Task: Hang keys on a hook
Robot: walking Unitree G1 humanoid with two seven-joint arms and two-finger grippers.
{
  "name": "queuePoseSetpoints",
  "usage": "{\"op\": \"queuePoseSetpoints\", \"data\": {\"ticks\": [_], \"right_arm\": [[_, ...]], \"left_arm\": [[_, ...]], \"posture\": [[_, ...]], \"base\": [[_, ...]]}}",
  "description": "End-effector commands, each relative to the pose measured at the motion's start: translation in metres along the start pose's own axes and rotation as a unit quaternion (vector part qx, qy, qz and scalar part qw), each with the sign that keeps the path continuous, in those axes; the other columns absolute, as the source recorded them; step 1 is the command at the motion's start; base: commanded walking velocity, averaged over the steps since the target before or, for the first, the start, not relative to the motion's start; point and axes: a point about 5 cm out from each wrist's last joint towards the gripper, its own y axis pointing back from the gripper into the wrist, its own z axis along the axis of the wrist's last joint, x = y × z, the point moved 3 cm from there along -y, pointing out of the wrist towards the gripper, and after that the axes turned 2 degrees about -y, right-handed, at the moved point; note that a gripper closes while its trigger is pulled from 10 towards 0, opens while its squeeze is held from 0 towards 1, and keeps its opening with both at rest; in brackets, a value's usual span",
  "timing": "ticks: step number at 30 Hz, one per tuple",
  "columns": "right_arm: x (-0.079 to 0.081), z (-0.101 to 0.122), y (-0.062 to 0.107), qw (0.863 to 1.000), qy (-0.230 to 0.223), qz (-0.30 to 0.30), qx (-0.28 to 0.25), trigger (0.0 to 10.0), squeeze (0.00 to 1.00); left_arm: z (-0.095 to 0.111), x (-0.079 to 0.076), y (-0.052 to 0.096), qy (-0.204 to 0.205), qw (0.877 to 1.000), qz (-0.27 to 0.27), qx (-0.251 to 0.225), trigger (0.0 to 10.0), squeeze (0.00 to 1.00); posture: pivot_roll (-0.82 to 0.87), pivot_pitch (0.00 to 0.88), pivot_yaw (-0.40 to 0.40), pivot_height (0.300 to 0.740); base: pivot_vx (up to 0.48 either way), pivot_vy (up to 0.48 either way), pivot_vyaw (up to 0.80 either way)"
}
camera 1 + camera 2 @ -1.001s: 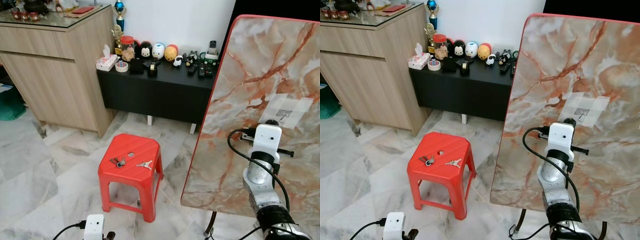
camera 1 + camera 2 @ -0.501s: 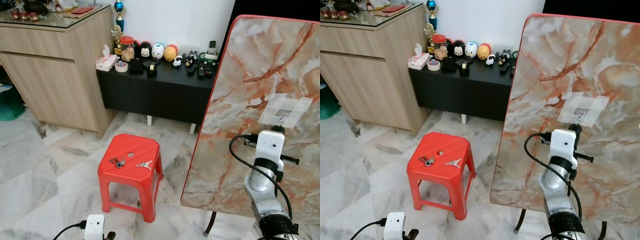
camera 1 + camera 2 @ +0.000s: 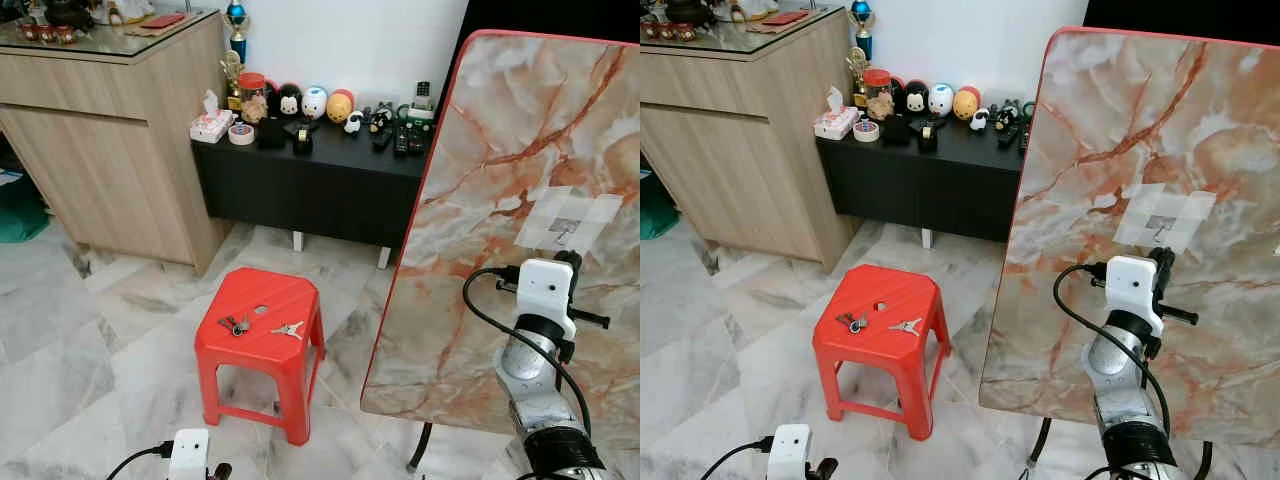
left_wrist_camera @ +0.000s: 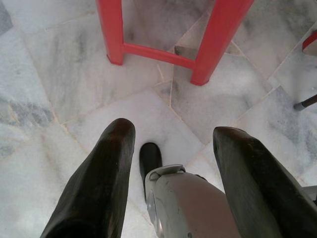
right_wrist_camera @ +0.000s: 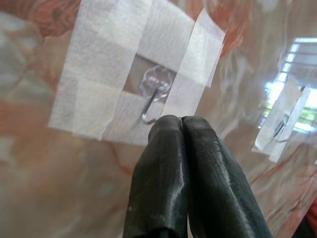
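Note:
A small clear hook [image 5: 154,99] with a metal wire is taped with white strips onto the upright marble-pattern panel [image 3: 520,120]. My right gripper [image 5: 182,121] is shut with nothing seen between its fingers, its tips just below the hook [image 3: 565,232]. Two sets of keys [image 3: 236,324] [image 3: 289,328] lie on the red plastic stool [image 3: 275,295] to the left. My left gripper [image 4: 171,136] hangs open low over the floor, near the stool's legs.
A black low cabinet [image 3: 320,180] with figurines, tape and remotes stands against the far wall, beside a wooden sideboard [image 3: 110,150]. The marble-tiled floor [image 3: 100,350] surrounds the stool. The panel's stand leg [image 3: 420,455] touches the floor by my right arm.
My right arm has shifted right along the panel, uncovering the taped hook. The keys and stool have not moved.

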Motion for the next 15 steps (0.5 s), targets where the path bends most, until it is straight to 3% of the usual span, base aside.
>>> {"op": "queuePoseSetpoints", "data": {"ticks": [1,15], "right_arm": [[-0.003,0.011,-0.008,1.0,0.002,-0.008,-0.019,10.0,0.0],[0.009,0.015,-0.014,1.0,0.016,0.022,-0.008,10.0,0.0]], "left_arm": [[0.0,-0.003,0.0,0.001,1.0,-0.003,-0.001,10.0,0.0],[-0.001,-0.002,0.0,0.004,1.0,-0.001,0.001,10.0,0.0]], "posture": [[0.04,0.0,-0.074,0.74],[0.05,0.0,-0.073,0.74]], "base": [[0.0,0.0,0.0],[0.0,0.0,0.0]]}}
